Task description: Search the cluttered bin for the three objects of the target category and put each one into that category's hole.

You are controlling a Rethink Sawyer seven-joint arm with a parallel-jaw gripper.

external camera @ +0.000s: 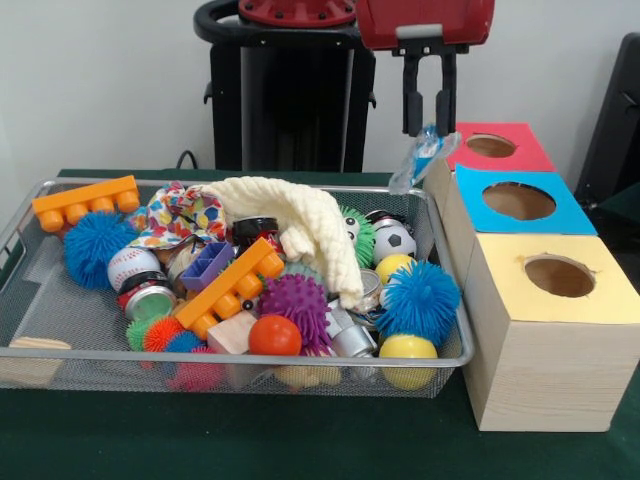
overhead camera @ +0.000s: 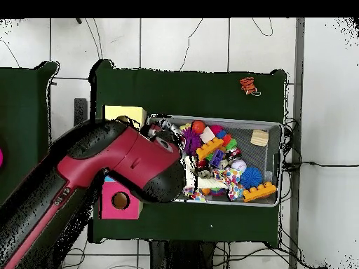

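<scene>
Front view: the black two-fingered gripper (external camera: 428, 128) hangs from the red arm at top centre-right of the frame. Its fingers are drawn close together and pinch a small crumpled blue-and-clear plastic item (external camera: 418, 158), which dangles just below the fingertips. What the item is cannot be told.

The item hangs above the gap between the right end of the wide silver wire-mesh bin (external camera: 448, 352) and the row of pale wooden boxes, beside the far boxes.

The round hole with the bright blue flat surround (external camera: 519, 201) sits in the middle box at right of the frame. The red-surround hole (external camera: 490, 146) lies behind it, the pale-yellow-surround hole (external camera: 559, 276) in front. All three holes look tan-brown inside.

Bin contents, front view: cream knitted cloth (external camera: 300, 225) draped over the centre, orange studded plastic brick (external camera: 85, 203) at upper left, blue spiky rubber ball (external camera: 418, 300) at right, purple spiky ball (external camera: 295, 305) in the middle, small soccer ball (external camera: 394, 240) near the far right corner.

Overhead view: the red arm (overhead camera: 105, 168) covers the gripper and most of the boxes; the bin (overhead camera: 275, 126) lies right of centre.
</scene>
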